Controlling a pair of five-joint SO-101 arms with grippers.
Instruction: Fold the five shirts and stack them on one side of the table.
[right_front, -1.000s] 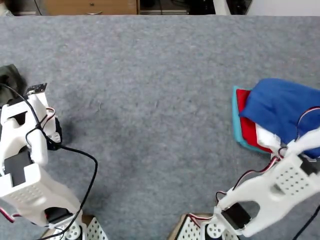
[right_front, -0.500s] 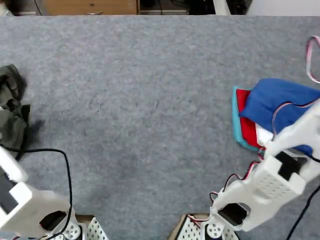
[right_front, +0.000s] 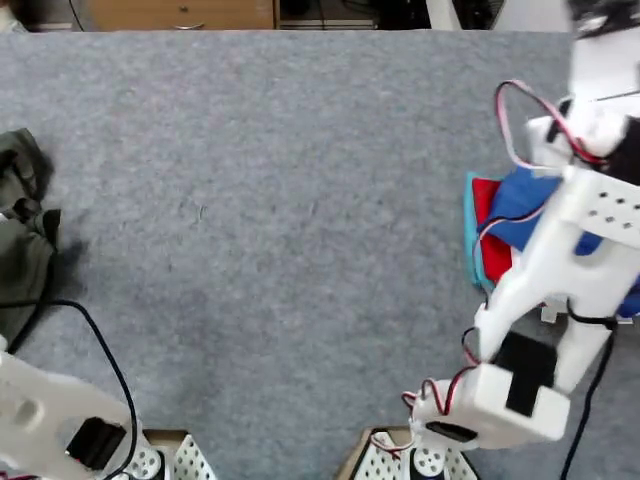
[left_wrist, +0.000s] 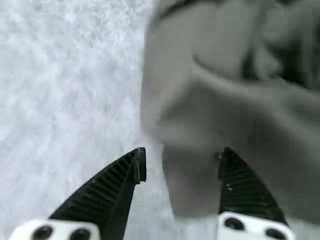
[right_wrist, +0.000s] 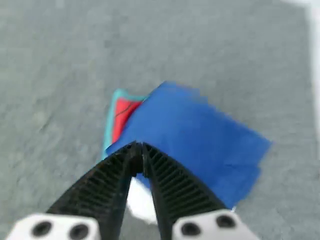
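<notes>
A crumpled dark olive shirt (right_front: 22, 235) lies at the table's left edge. In the left wrist view it (left_wrist: 225, 90) lies just ahead of my left gripper (left_wrist: 182, 160), which is open, with the cloth's edge showing between the fingertips. At the right edge a folded stack holds a blue shirt (right_front: 525, 200) on top, over red (right_front: 487, 195) and teal (right_front: 470, 245) ones. My right gripper (right_wrist: 138, 148) is shut and empty, raised above the blue shirt (right_wrist: 200, 145); a white shirt (right_wrist: 141, 202) peeks out beneath. The right arm (right_front: 560, 270) hides much of the stack.
Grey felt (right_front: 300, 200) covers the table, with wide open room across its middle. The left arm (right_front: 50, 430) sits at the near left corner with a black cable (right_front: 100, 350). Wooden furniture (right_front: 180, 12) stands beyond the far edge.
The right arm rose from the stack's right side and swung up over it. The left arm pulled back toward the near left corner, uncovering the olive shirt.
</notes>
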